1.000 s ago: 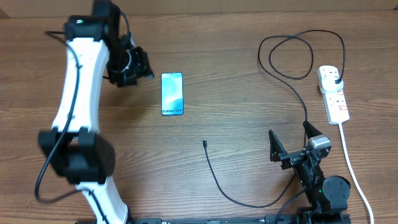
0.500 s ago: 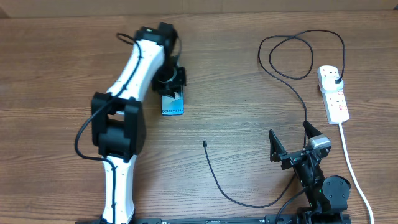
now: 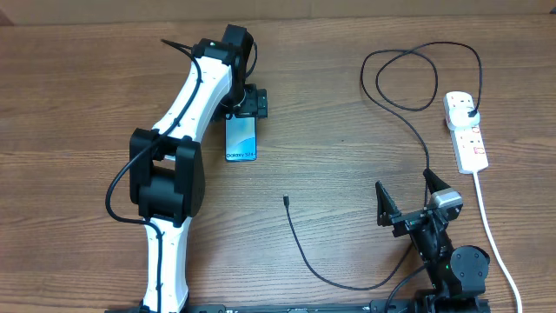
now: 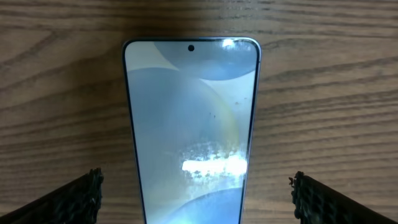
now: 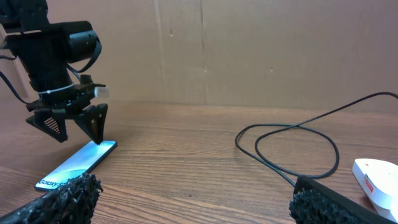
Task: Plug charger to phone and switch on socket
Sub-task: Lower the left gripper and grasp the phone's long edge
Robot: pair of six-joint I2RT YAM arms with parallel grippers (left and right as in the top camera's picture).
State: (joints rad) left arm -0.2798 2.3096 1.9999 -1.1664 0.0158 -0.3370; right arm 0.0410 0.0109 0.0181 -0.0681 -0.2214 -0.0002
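The phone [image 3: 241,141] lies flat on the wooden table, its light blue screen up. My left gripper [image 3: 247,103] hangs over the phone's far end. In the left wrist view, the phone [image 4: 191,118] fills the middle and my left gripper [image 4: 198,194] is open, one finger on each side, clear of its edges. The charger's small tip [image 3: 286,201] lies loose mid-table. Its thin black cable [image 3: 347,286] curves round, loops at the back [image 3: 417,78] and ends at a plug in the socket [image 3: 467,139]. My right gripper [image 3: 404,193] stands open near the front, holding nothing.
A thick white cord [image 3: 495,243] runs from the socket toward the front right edge. In the right wrist view, the cable loop [image 5: 292,143] lies ahead, the socket's corner [image 5: 376,174] is at the right, and a cardboard wall [image 5: 249,50] backs the table.
My left arm swung right from beside the phone to above its far end, and its jaws opened wide. The right arm, cable and socket have not moved.
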